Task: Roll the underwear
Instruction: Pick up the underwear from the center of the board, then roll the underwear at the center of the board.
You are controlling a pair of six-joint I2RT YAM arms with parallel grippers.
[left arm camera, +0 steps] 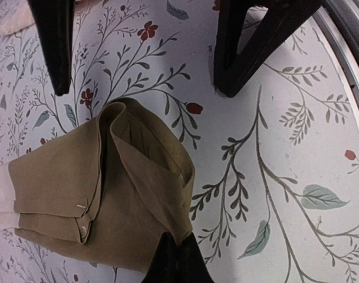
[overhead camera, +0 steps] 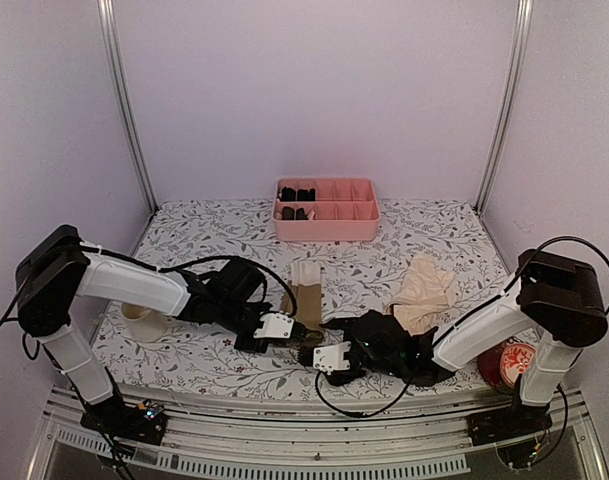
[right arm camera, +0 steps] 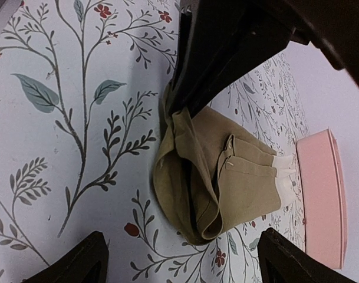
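An olive-brown underwear [overhead camera: 306, 300] with a cream-white end lies partly folded on the floral table, near the front middle. My left gripper [left arm camera: 176, 243] is shut on its near olive edge [left arm camera: 108, 194]. In the right wrist view that dark gripper [right arm camera: 226, 53] pinches the fabric's near end, and the olive underwear [right arm camera: 232, 171] bulges into loose folds. My right gripper [right arm camera: 185, 262] stands open just short of the fold, one finger [right arm camera: 73, 262] on each side, touching nothing. A pale peach underwear [overhead camera: 424, 288] lies crumpled to the right, apart from both grippers.
A pink compartment tray [overhead camera: 326, 228] with small black bundles stands at the back centre. A cream cup [overhead camera: 142, 322] sits under the left arm. A red round object [overhead camera: 509, 365] is by the right arm's base. The table's front edge runs close in front of both grippers.
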